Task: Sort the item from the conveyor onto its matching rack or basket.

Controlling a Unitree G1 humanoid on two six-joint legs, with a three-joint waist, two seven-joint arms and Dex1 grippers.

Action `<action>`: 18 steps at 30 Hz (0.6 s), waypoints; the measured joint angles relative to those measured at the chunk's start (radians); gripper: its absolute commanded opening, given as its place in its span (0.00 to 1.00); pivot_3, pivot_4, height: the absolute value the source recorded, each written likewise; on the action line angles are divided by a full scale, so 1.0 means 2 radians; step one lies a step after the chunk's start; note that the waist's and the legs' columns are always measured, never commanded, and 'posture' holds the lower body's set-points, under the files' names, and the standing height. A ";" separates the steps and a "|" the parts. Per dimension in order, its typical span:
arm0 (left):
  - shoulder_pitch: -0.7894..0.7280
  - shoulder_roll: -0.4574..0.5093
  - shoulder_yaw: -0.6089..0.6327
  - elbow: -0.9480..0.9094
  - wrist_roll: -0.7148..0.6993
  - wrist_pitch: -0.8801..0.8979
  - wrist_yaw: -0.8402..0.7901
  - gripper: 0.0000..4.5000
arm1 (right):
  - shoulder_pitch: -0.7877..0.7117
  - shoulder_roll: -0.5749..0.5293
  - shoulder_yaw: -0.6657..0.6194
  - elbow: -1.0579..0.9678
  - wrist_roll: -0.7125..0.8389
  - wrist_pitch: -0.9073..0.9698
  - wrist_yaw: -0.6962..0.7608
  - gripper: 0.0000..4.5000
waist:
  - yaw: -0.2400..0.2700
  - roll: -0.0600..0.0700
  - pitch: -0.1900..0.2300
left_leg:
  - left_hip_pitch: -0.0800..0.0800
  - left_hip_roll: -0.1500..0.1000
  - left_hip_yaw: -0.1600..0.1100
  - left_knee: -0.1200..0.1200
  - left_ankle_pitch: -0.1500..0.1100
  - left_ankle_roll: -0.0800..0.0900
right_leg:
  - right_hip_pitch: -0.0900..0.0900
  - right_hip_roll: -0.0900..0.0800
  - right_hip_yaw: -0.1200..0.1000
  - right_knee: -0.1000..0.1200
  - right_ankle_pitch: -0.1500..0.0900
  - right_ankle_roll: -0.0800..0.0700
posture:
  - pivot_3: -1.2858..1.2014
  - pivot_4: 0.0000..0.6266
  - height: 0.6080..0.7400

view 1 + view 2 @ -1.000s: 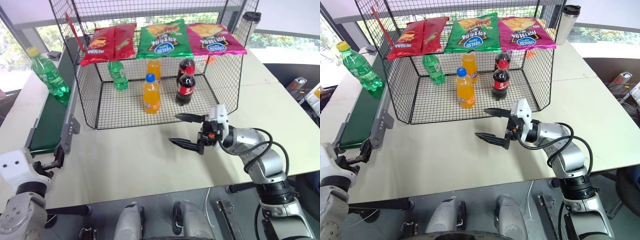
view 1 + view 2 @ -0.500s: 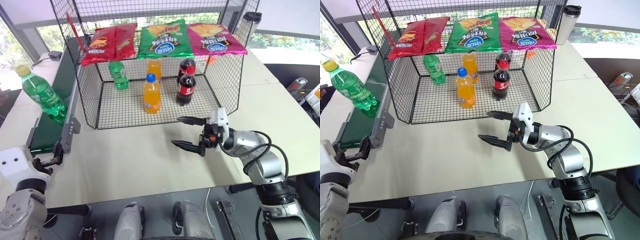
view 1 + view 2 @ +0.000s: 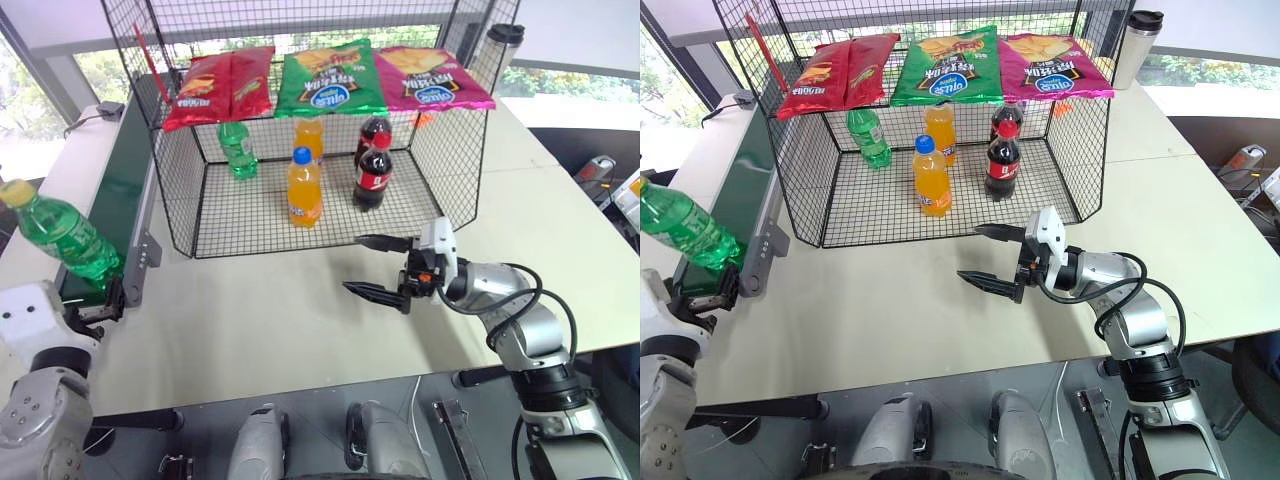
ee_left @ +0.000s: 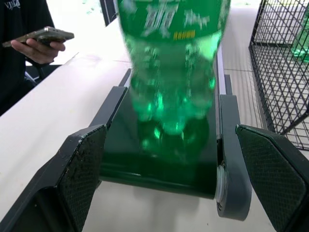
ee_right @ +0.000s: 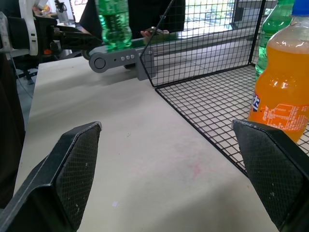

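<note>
The item, a clear green bottle [image 3: 60,233] with a yellow cap, stands tilted at the near end of the conveyor [image 3: 125,170], a dark green belt with grey rails. My left gripper [image 3: 100,308] sits open just past the belt's end, and the left wrist view shows the bottle [image 4: 171,72] centred beyond its two fingers [image 4: 82,174], untouched. To the right of the belt stands the black wire-mesh cage [image 3: 250,220]. In front of the cage, above the table, my right gripper [image 3: 354,264] points left and is open with nothing in it.
Inside the cage stand orange bottles [image 3: 303,190], cola bottles [image 3: 372,175] and a small green bottle [image 3: 237,150]. Chip bags [image 3: 325,78] lie on its top shelf. A tumbler [image 3: 497,50] stands at the back right. A person's hand holds a phone [image 4: 41,41] beside the conveyor.
The green bottle has ridden the belt toward its near end, right up to my left gripper. Both arms have hardly moved.
</note>
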 measured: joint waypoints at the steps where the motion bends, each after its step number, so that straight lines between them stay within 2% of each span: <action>1: -0.005 0.002 0.000 0.001 0.000 0.000 0.001 0.99 | 0.000 0.000 0.000 0.000 0.000 0.000 0.000 1.00 | 0.000 0.000 0.000 | 0.000 0.000 0.000 0.000 0.000 0.000 | 0.000 0.000 0.000 0.000 0.000 0.000 | 0.52 0.24 1.00; 9: -0.029 0.014 0.000 0.009 -0.001 -0.001 0.006 0.99 | 0.000 0.000 0.000 -0.001 0.000 0.001 -0.004 1.00 | 0.000 0.000 0.000 | 0.000 0.000 0.000 0.000 0.000 0.000 | 0.000 0.000 0.000 0.000 0.000 0.001 | 0.52 0.24 1.00; 10: -0.029 0.014 0.000 0.009 -0.001 -0.002 0.006 0.88 | 0.000 0.000 0.000 -0.001 0.000 0.001 -0.005 1.00 | 0.000 0.000 0.000 | 0.000 0.000 0.000 0.000 0.000 0.000 | 0.000 0.000 0.000 0.000 0.000 0.001 | 0.52 0.24 1.00; 11: -0.029 0.014 0.001 0.009 -0.001 -0.003 0.006 0.82 | 0.000 0.000 0.000 -0.001 0.000 0.002 -0.006 1.00 | 0.000 0.000 0.000 | 0.000 0.000 0.000 0.000 0.000 0.000 | 0.000 0.000 0.000 0.000 0.000 0.001 | 0.52 0.24 1.00; 13: -0.028 0.012 0.001 0.011 -0.002 -0.008 0.003 0.63 | 0.000 0.000 0.000 -0.001 0.000 0.002 -0.007 1.00 | 0.001 0.000 0.000 | 0.000 0.000 0.000 0.000 0.000 0.000 | 0.000 0.000 0.000 0.000 0.000 0.001 | 0.52 0.24 1.00; 14: -0.026 0.011 0.001 0.012 -0.002 -0.012 0.002 0.61 | 0.000 0.000 0.000 -0.001 0.000 0.003 -0.007 1.00 | 0.001 0.000 0.000 | 0.000 0.000 0.000 0.000 0.000 0.000 | 0.000 0.000 0.000 0.000 0.000 0.001 | 0.52 0.24 1.00; 18: -0.022 0.006 0.003 0.012 -0.007 -0.019 -0.003 0.61 | 0.000 0.000 0.000 -0.001 0.000 0.004 -0.009 1.00 | 0.001 0.000 0.000 | 0.000 0.000 0.000 0.000 0.000 0.000 | 0.000 0.000 0.000 0.000 0.000 0.000 | 0.52 0.24 1.00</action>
